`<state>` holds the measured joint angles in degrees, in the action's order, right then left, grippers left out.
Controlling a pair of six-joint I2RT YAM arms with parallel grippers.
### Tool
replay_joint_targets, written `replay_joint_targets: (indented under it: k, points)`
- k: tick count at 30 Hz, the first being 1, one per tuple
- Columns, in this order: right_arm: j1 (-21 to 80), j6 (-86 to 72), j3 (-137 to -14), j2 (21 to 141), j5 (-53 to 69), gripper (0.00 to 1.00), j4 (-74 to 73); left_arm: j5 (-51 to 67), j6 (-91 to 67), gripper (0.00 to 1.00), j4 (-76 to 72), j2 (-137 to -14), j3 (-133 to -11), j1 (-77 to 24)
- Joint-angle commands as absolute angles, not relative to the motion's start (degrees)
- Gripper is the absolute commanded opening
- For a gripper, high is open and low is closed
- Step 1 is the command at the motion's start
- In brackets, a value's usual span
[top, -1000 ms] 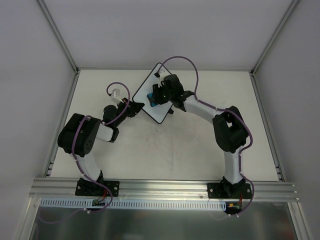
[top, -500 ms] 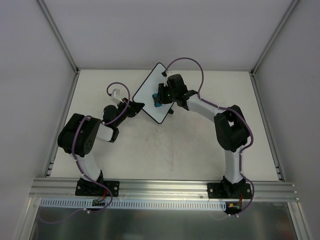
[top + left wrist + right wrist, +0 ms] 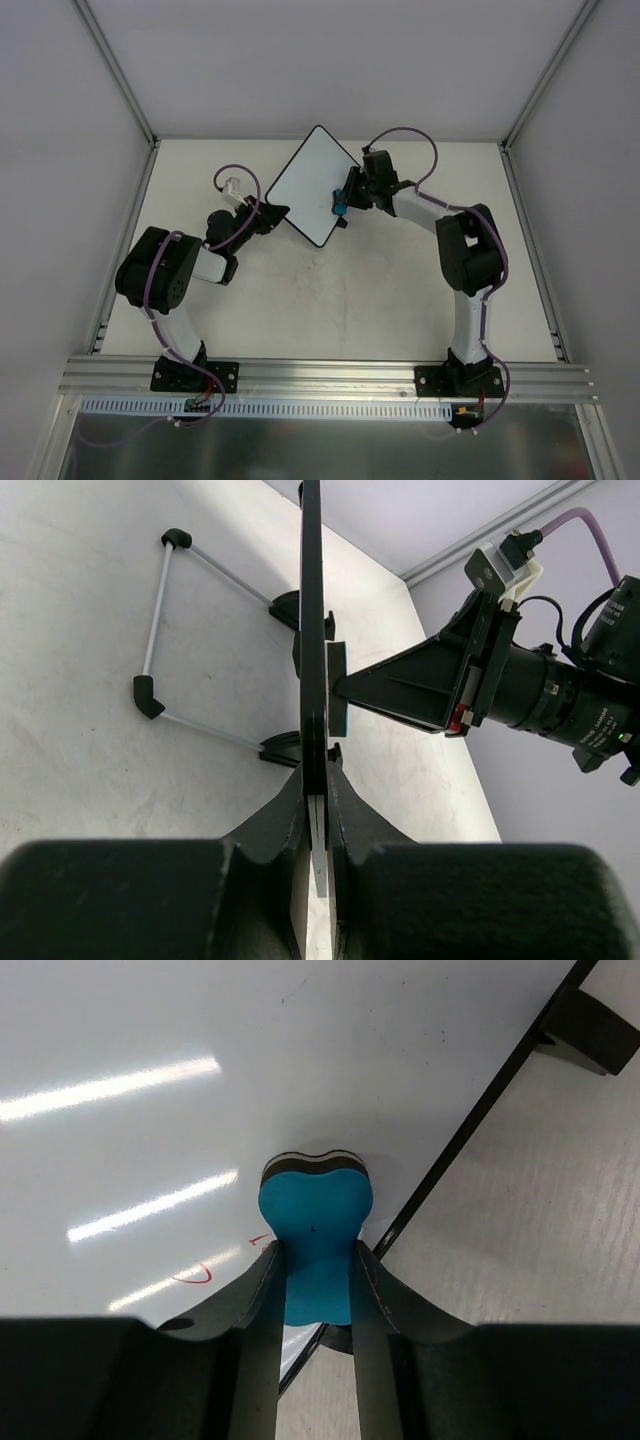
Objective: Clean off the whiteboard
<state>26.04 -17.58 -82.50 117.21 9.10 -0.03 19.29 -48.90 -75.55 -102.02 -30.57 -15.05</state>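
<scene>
Whiteboard [image 3: 305, 185] in left pincer [image 3: 314, 788]; right pincer [image 3: 316, 1260] presses eraser [image 3: 315, 1210] against it.

One whiteboard [image 3: 305, 185], one blue eraser [image 3: 315, 1215], one left hand [image 3: 315, 785], one right hand [image 3: 345, 201], one table [image 3: 350, 290].

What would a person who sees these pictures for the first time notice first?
The whiteboard stands at the far middle of the table, turned cornerwise. The left gripper is shut on its near left edge, and the right gripper presses a blue eraser against its face near the right edge. A few red strokes show beside the eraser.
</scene>
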Motion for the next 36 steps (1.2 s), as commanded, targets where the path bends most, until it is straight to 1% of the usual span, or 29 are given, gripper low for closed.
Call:
replay_joint_targets:
  k: [1,9,20,36]
  points:
    - [25.49,-20.13,-81.21,118.12,10.54,0.0,2.54,23.12,-47.29,0.0,-96.33,-102.83,-30.59,-16.52]
    - [26.72,-17.5,-81.74,117.86,12.57,0.0,4.48,23.12,-47.37,0.0,-96.33,-103.1,-30.76,-16.52]
    - [33.13,-9.06,-81.12,115.23,12.39,0.0,8.17,23.38,-47.11,0.0,-96.33,-103.36,-31.2,-16.87]
    - [39.64,-0.53,-81.83,113.38,14.24,0.0,7.47,23.38,-47.02,0.0,-96.33,-103.45,-31.2,-17.05]
